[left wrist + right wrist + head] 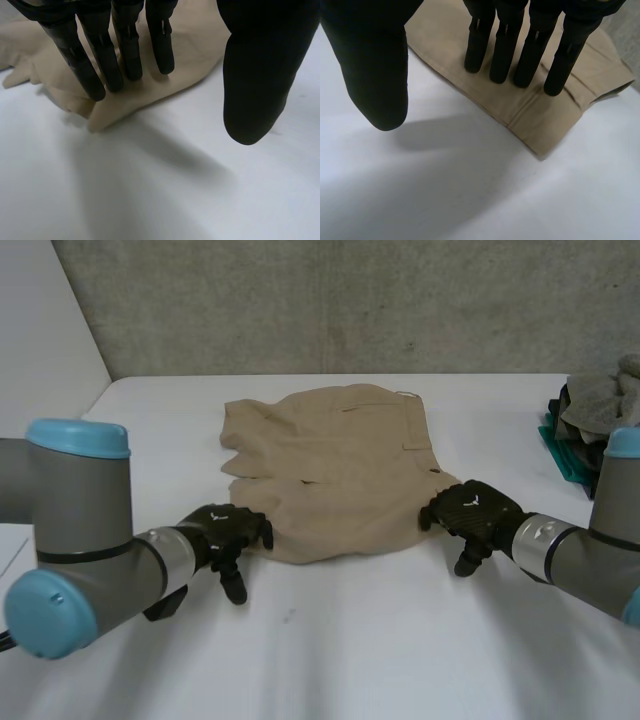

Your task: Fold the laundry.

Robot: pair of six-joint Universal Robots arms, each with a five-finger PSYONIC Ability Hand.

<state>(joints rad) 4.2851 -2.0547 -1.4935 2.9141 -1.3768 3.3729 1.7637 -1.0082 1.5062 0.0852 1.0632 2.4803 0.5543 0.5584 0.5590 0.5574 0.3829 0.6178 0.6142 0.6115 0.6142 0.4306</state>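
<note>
The tan shorts lie spread in the middle of the white counter. My left hand is at their near left corner, fingers straight and laid on the fabric, thumb apart over bare counter, gripping nothing. My right hand is at the near right corner, fingers straight on the stitched edge (thumb off the cloth), likewise released. A heap of other laundry sits at the counter's far right, well apart from my 2 hands.

Tan shorts are laid spread, near corners beneath fingertips of the left hand and right hand.
</note>
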